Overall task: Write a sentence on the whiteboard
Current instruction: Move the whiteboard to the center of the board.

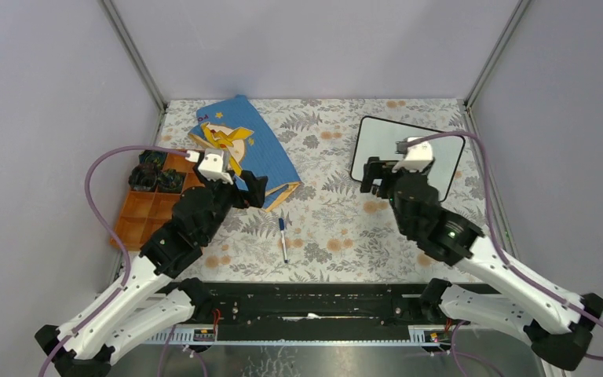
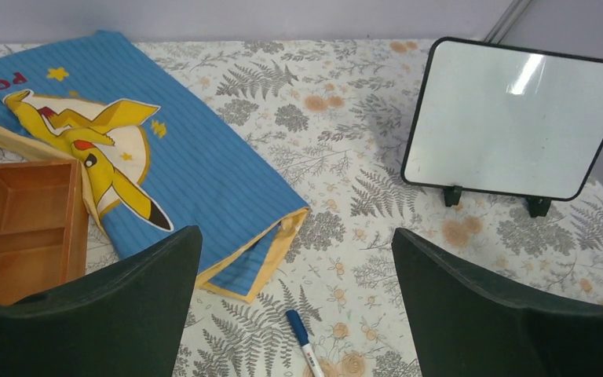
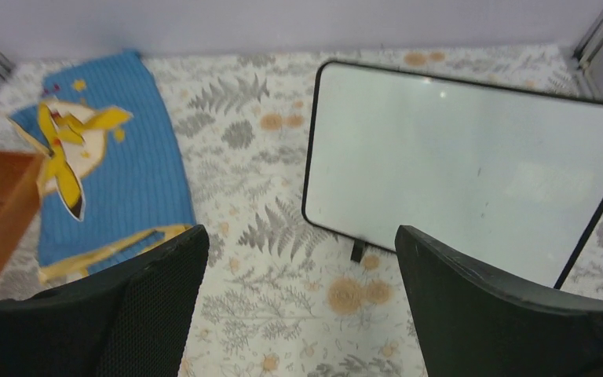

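Far left: orange divider tray (image 1: 153, 206) parked at table edge, dark bits seen in back compartments. Blue cloth (image 1: 243, 145) laid flat just beside it, yellow cartoon on it. Left gripper (image 2: 294, 231) held over cloth's near corner, jaws spread wide, nothing gripped. Blue-capped marker (image 1: 283, 239) seen lying on floral table (image 1: 330, 228), between arms, untouched. Right gripper (image 3: 300, 228) held in front of whiteboard (image 1: 377, 141), jaws wide too, nothing gripped. Whiteboard propped on little black feet at far right, surface plain glossy white.
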